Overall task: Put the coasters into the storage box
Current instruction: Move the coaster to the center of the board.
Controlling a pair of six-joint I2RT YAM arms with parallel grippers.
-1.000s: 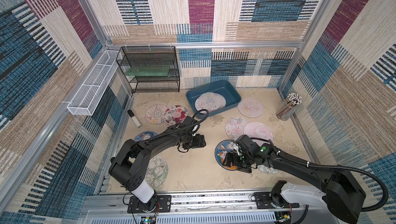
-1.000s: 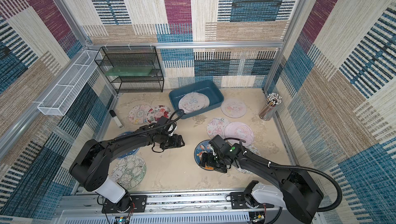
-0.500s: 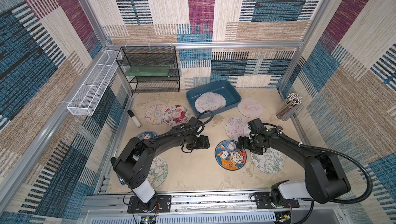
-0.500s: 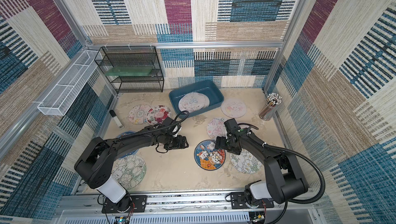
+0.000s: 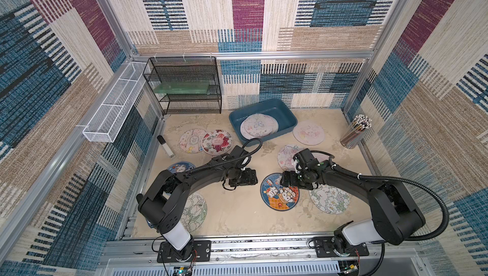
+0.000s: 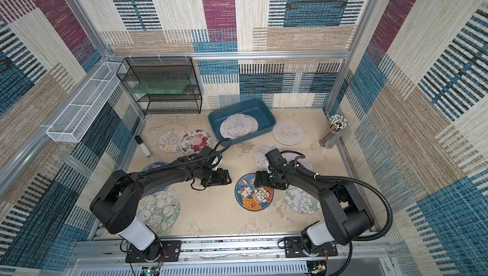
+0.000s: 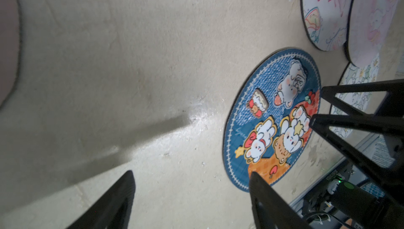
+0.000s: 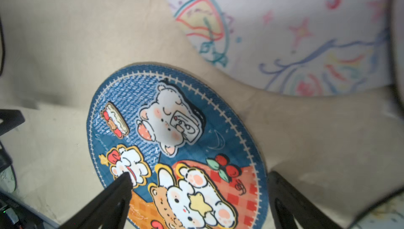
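Note:
The teal storage box stands at the back with several pale coasters lying in it. A dark blue coaster with cartoon animals lies flat at mid-table. My right gripper is down open at its right edge, pushing it left, holding nothing. My left gripper is open over bare table just left of that coaster. More coasters lie around: floral, pink, white flowered.
A black wire rack stands at the back left beside a white mesh basket on the left wall. A cup of pencils is at the back right. A small marker-like thing lies by the left edge.
My right arm swung back and down to the blue coaster; its open gripper now sits at the coaster's right edge. The left gripper crept right toward the coaster.

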